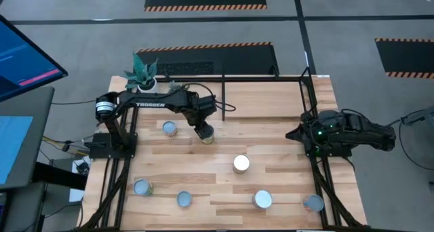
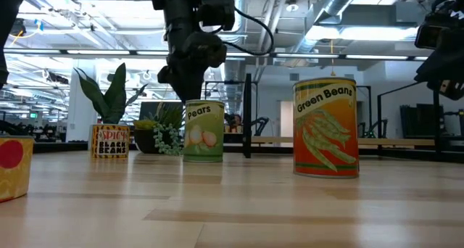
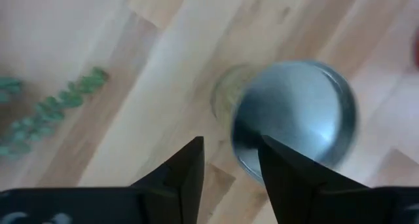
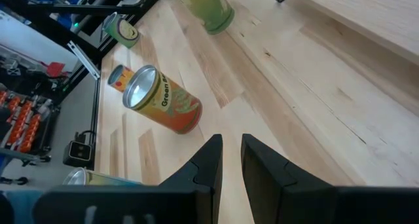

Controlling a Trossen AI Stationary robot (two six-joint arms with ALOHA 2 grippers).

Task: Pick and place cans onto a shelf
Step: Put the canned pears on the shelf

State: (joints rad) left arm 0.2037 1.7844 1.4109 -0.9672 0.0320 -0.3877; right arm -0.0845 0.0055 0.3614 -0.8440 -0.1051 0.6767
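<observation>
Along the front edge of the table [image 2: 239,212], four cans wait in a loose row, one of them with a red-and-yellow label [image 2: 11,167] at the side of the low view. A little farther in, the Green Beans can [image 2: 325,128] stands upright by itself.

Farther still, the left gripper [image 3: 230,149] hangs directly over the Pears can [image 2: 203,130]. The can stands upright on the wood just in front of the shelf [image 1: 264,100], though I cannot tell whether it sits on the shelf's base. The fingers are spread, with nothing between them. The can's grey lid shows just past their tips, so the can is not gripped yet.

If the step in hand is the descent to grip it, it should go straight down. The fingers should stay spread until the tips are below the rim, and only then should they close on the can. Any sideways drag this low could tip the can or push it into the Spicy Black Beans can [image 2: 109,141] near it.

At the right side of the table, the right gripper [image 4: 230,145] waits, fingers slightly parted and holding nothing. At the back left of the table, left of the shelf, stands a potted plant [image 1: 144,74].
</observation>
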